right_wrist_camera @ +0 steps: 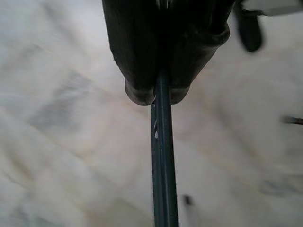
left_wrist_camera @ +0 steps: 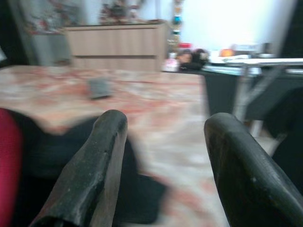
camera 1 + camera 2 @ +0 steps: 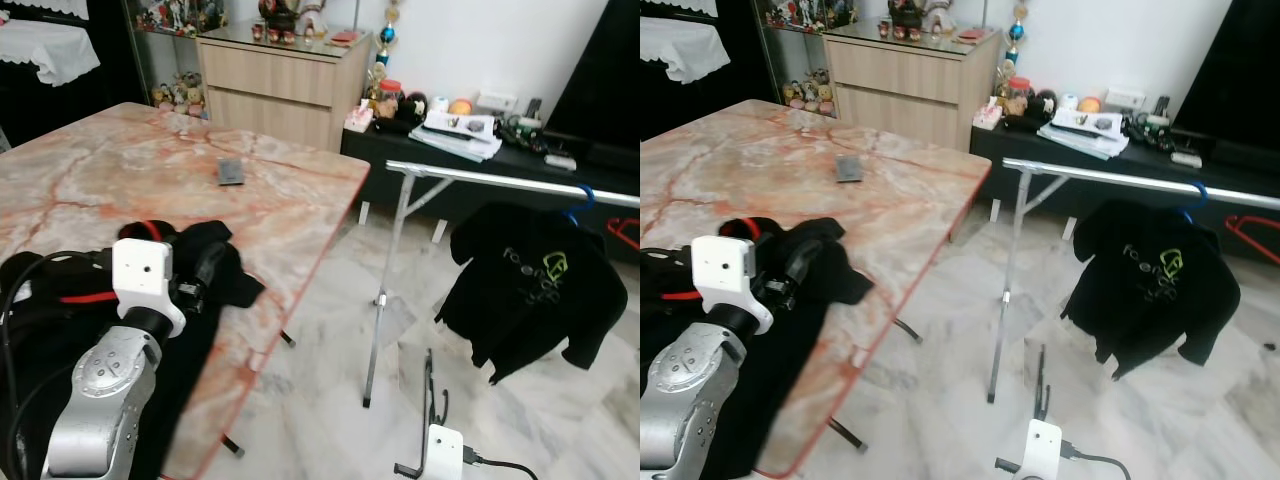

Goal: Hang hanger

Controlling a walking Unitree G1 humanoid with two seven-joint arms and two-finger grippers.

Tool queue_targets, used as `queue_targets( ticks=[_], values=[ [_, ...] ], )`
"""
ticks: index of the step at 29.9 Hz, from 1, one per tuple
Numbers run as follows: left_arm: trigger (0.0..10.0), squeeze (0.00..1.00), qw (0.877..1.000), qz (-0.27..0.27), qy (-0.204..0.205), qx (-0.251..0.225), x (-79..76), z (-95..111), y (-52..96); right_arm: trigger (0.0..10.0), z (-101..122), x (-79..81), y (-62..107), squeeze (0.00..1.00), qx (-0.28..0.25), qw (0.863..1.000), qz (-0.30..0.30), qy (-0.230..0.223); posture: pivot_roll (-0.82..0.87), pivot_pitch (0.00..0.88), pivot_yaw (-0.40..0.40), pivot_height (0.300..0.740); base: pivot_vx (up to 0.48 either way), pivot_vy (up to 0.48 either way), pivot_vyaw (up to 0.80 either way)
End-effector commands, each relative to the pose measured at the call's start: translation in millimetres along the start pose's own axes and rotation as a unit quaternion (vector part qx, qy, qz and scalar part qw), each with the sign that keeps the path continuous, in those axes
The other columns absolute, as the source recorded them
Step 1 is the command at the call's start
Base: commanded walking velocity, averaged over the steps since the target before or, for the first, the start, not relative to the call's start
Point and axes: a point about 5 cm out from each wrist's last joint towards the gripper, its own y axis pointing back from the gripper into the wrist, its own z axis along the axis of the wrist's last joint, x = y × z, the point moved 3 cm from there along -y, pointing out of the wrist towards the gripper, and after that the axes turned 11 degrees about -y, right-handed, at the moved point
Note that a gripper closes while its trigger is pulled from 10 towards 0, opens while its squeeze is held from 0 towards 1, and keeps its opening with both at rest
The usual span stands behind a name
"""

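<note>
Hanger (image 1: pixel 162 156) wire, a thin dark rod, is running straight out from between the pinched-together black fingers (image 1: pixel 135 71) of the right gripper (image 1: pixel 155 97), which is clamping it low over the pale marble floor (image 3: pixel 320 400); in the head views the same slender dark hanger is standing up from the white wrist unit near the picture's lower edge (image 3: pixel 430 385), probably held by one end so that its hook is free to reach a rail, though the hook itself is too thin to make out. Left gripper (image 2: pixel 163 137) is hovering just above the table (image 3: pixel 150 170) with its two rounded, matte black fingers spread wide and nothing between them, pointing across black clothing (image 3: pixel 215 265) that is lying crumpled by the table's near edge with a red piece showing beside it. Marbled in pink and cream and glossy, the tabletop is also carrying a small dark flat object (image 3: pixel 231 172) farther off. To the right, well apart from the held hanger, a silvery metal drying rack (image 3: pixel 500 180) is standing on thin folding legs, and a black sweatshirt (image 3: pixel 535 285) with a green logo is already drooping from its bar on a blue hanger hook (image 3: pixel 581 203); that bar looks like the likely target. Behind, a wooden cabinet (image 3: pixel 280 80) and a cluttered low black bench (image 3: pixel 450 150) are lining the wall.
</note>
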Motion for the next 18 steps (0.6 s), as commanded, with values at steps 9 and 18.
queue_targets(
  ticks=[9, 18],
  values=[
    [10.0, 0.0, 1.0, -0.002, -0.012, -0.001, 3.1, 2.5, -1.1, 10.0, 6.9, 1.3, -0.3, 0.0, -0.01, 1.0, 0.0, -0.005, 0.21, 0.04, -0.033, 0.74, 0.0, -0.333, 0.0],
    [10.0, 0.0, 1.0, -0.008, -0.014, 0.002, 0.8, 0.7, -1.2, 10.0, 7.2, 1.4, -0.2, 0.0, -0.011, 1.0, -0.001, -0.007, 0.21, 0.036, -0.033, 0.74, 0.0, -0.322, 0.0]
  ],
)
